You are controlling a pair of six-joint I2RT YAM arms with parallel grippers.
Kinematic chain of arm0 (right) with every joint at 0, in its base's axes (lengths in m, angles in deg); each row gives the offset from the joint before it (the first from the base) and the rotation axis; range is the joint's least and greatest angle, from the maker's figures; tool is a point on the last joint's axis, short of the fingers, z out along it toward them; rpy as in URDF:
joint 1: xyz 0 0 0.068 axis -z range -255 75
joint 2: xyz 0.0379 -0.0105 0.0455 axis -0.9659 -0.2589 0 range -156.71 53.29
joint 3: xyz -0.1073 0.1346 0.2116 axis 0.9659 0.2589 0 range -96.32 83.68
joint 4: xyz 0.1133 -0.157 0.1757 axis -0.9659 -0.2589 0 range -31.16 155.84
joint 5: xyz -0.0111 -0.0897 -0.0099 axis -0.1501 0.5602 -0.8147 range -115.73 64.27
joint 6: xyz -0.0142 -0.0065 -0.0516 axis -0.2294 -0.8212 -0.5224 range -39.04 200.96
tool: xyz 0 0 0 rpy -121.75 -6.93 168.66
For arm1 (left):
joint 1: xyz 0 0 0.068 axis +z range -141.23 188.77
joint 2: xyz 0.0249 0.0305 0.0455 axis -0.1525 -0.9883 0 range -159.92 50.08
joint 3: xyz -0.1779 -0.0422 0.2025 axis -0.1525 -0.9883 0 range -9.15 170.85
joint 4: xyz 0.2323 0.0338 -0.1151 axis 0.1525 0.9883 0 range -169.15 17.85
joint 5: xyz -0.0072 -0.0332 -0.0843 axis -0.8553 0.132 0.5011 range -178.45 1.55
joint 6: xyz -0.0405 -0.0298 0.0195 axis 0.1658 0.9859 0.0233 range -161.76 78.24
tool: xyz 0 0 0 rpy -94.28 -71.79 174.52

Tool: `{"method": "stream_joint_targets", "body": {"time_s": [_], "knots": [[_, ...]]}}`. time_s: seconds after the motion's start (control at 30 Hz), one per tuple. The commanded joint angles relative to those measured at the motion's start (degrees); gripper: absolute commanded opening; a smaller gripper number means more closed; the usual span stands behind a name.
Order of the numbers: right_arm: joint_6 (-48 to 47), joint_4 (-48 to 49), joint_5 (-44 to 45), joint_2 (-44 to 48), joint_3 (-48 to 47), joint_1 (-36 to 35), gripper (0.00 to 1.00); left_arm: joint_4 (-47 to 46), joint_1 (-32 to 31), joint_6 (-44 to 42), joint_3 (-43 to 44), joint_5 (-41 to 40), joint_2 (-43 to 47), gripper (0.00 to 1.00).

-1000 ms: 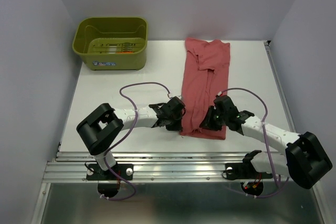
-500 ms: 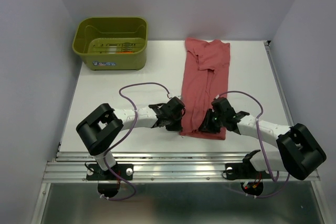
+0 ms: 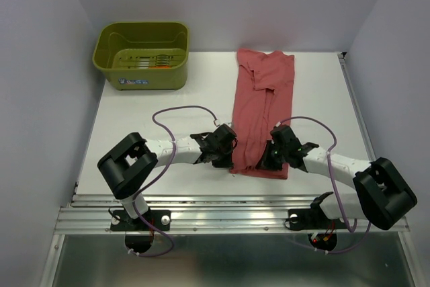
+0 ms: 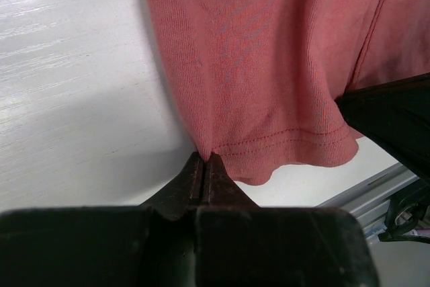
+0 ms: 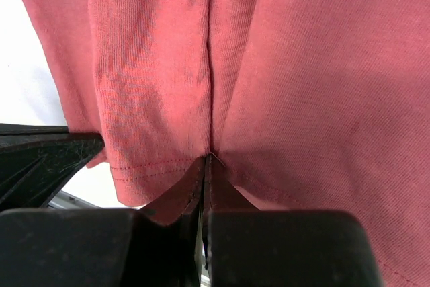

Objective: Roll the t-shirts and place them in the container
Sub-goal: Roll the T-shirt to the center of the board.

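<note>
Left gripper (image 4: 205,159) and right gripper (image 5: 207,160), both pinched closed on the t-shirt (image 3: 262,105) hem; thin pinches may slip on lifting, skewing the roll.

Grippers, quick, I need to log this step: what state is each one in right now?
Left gripper: shut on the near hem of the rose t-shirt.
Right gripper: shut on the same hem.

The t-shirt (image 3: 262,99) is dusty rose, the tub (image 3: 161,76) olive-green.
</note>
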Motion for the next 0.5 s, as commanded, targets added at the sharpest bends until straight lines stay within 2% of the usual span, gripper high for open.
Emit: {"method": "stream_joint_targets", "body": {"time_s": [0.0, 0.47], "knots": [[-1.2, -2.7, 2.7, 1.7, 0.8, -0.5, 0.01, 0.8, -0.4, -0.2, -0.8, -1.3, 2.1, 0.00], [-0.6, -8.1, 4.4, 9.5, -1.8, -0.5, 0.01, 1.4, -0.5, -0.5, -0.7, -1.6, 1.9, 0.00]]}}
